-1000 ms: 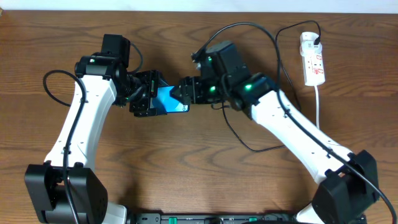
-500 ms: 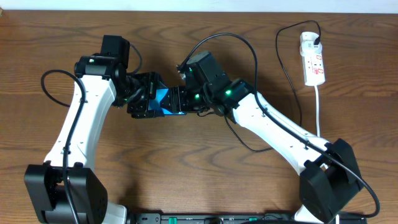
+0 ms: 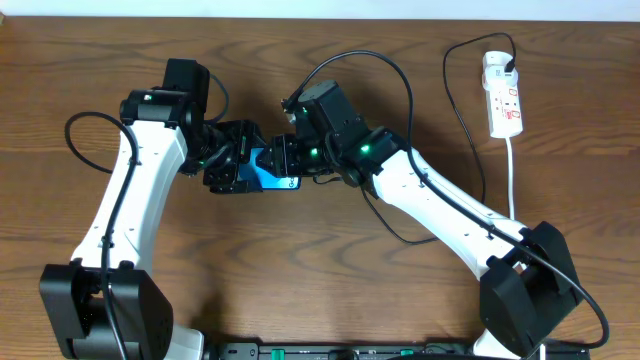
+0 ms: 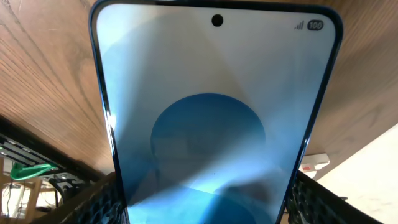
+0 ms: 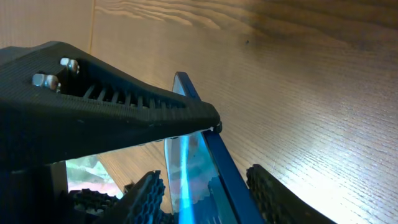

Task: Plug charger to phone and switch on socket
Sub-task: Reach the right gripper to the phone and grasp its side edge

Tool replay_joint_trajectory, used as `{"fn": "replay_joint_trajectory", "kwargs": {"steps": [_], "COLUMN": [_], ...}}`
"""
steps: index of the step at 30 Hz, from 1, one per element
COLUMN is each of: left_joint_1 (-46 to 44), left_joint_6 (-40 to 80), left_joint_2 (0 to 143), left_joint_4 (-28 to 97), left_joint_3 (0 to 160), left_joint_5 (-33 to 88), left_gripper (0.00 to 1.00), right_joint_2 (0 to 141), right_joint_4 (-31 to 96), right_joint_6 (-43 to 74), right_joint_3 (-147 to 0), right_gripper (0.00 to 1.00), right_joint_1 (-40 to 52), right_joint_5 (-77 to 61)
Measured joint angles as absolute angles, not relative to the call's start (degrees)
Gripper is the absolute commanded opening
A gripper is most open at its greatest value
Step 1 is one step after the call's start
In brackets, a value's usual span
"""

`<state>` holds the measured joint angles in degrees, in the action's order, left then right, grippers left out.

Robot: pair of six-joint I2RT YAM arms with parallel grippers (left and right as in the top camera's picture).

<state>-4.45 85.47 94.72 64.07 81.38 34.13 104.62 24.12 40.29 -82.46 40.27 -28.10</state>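
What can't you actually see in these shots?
- Charger tip: overhead, hidden by the right gripper; absent from both wrist views.
- Phone port: left wrist view, cut off by the bottom edge.
- Socket switch position: overhead, too small.
- Whether the right gripper touches the phone: right wrist view, cropped at the bottom.

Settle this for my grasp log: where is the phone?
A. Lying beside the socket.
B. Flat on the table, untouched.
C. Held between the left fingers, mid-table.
C: the phone fills the left wrist view with the left fingers flanking its sides, far from the socket.
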Motion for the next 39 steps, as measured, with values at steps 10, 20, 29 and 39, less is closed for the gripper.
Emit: {"fn": "replay_joint_trajectory", "kwargs": {"steps": [10,20,29,39], "left_joint_1": [-4.4,-4.4,-4.4,-4.4], "left_joint_6": [87.5,89.7,90.2,90.2], "left_joint_2": [94.7,94.7,94.7,94.7], "left_joint_4": [62.6,59.8,59.3,59.1], "left_joint_3": [81.4,81.4,81.4,81.4], "left_joint_5": [34.8,36.3,37.0,37.0], "left_gripper": [0.07,0.07,0.07,0.08], "right_joint_2": [104.6,104.6,104.6,104.6], "right_joint_4": [23.6,22.8,22.9,22.9], "right_joint_6": [40.4,41.4,41.7,42.8], "right_joint_3": [-82.5,-82.5,-82.5,-82.5], "right_gripper": [0.35,0.29,0.18,0.01], "right_joint_1": [37.8,36.4,36.4,36.3], "right_joint_5": [-31.8,-35.2,-35.4,-34.9]}}
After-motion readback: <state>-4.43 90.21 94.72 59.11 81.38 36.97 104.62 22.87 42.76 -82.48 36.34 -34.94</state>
